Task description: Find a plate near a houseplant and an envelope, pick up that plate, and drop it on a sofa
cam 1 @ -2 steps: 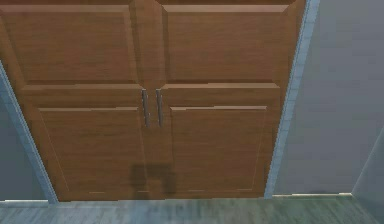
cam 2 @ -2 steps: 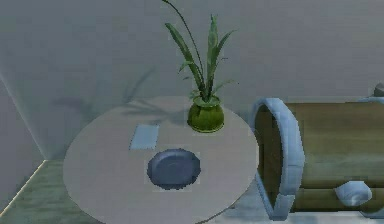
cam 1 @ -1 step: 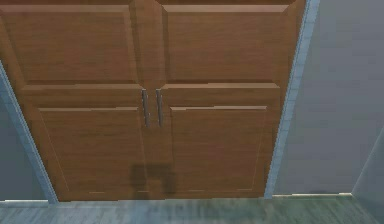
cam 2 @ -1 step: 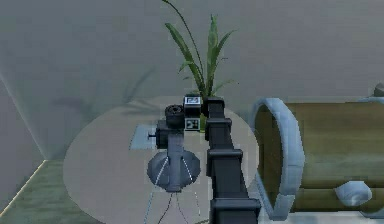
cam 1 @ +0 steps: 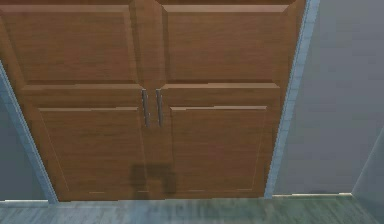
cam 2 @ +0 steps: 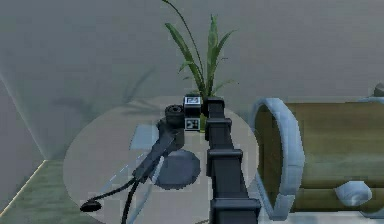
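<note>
A round glass table (cam 2: 100,150) stands in the arm side view with a houseplant (cam 2: 203,55) of long green leaves at its far side. A flat, dark grey round thing (cam 2: 182,172), perhaps the plate, lies on the tabletop. The dark arm (cam 2: 228,175) rises from the bottom edge to two white marked squares (cam 2: 190,112). Left of them is the gripper (cam 2: 108,210), its thin fingers (cam 2: 140,178) slanting down-left over the table beside the grey round thing. I cannot tell whether it holds anything.
A brown wooden double door (cam 1: 150,100) with two metal handles fills the way ahead in the forward view, grey wall (cam 1: 340,100) beside it. In the arm side view, a rounded wood-coloured piece of furniture with a pale frame (cam 2: 320,140) stands right of the table.
</note>
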Robot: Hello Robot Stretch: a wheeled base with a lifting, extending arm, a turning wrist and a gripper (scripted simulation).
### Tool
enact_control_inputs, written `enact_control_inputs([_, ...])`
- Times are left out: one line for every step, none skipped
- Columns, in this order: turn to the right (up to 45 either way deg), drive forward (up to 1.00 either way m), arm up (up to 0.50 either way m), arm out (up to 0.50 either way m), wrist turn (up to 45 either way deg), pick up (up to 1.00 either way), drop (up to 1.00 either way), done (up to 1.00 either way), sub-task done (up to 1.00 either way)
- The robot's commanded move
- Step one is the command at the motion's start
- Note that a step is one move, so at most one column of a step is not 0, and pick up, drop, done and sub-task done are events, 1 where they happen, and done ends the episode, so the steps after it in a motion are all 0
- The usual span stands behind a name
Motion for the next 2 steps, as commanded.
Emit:
enact_control_inputs([0.0,0.0,0.0,0.0,45.0,0.0,0.0,0.0,0.0])
enact_control_inputs([0.0,0.0,0.0,0.0,45.0,0.0,0.0,0.0,0.0])
